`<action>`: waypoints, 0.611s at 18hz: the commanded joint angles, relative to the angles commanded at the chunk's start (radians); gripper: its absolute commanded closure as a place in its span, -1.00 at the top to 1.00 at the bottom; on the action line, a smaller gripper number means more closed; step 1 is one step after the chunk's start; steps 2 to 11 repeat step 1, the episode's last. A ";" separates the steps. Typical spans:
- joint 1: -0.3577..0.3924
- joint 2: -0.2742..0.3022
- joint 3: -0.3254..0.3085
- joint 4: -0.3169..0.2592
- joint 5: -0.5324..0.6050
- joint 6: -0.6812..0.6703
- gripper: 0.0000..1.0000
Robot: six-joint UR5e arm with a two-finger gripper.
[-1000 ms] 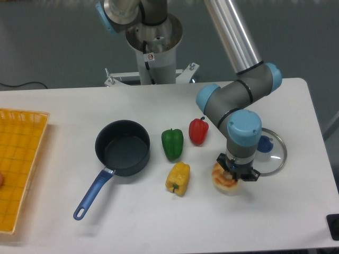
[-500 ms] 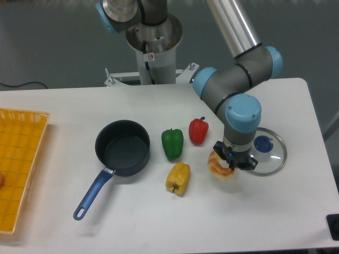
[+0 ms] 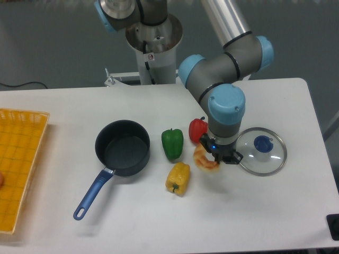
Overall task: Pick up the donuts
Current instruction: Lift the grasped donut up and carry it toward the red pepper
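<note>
The donut [image 3: 204, 160] is a tan ring with pale glaze and orange-red streaks. It hangs tilted above the table, just right of the yellow pepper. My gripper [image 3: 213, 158] points down from the blue-capped wrist and is shut on the donut. The wrist hides the fingers and part of the ring.
A red pepper [image 3: 197, 129], a green pepper [image 3: 172, 143] and a yellow pepper [image 3: 178, 178] cluster left of the gripper. A dark pot with a blue handle [image 3: 122, 147] stands further left. A glass lid with a blue knob [image 3: 261, 150] lies to the right. A yellow basket [image 3: 18, 164] sits at the left edge.
The gripper has lifted the donut off the table and carried it left and up, away from the glass lid and toward the peppers.
</note>
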 joint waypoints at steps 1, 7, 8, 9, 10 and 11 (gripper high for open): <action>0.000 0.005 0.000 -0.005 0.000 0.000 -0.89; 0.000 0.005 0.000 -0.005 0.000 0.000 -0.89; 0.000 0.005 0.000 -0.005 0.000 0.000 -0.89; 0.000 0.005 0.000 -0.005 0.000 0.000 -0.89; 0.000 0.005 0.000 -0.005 0.000 0.000 -0.89; 0.000 0.005 0.000 -0.005 0.000 0.000 -0.89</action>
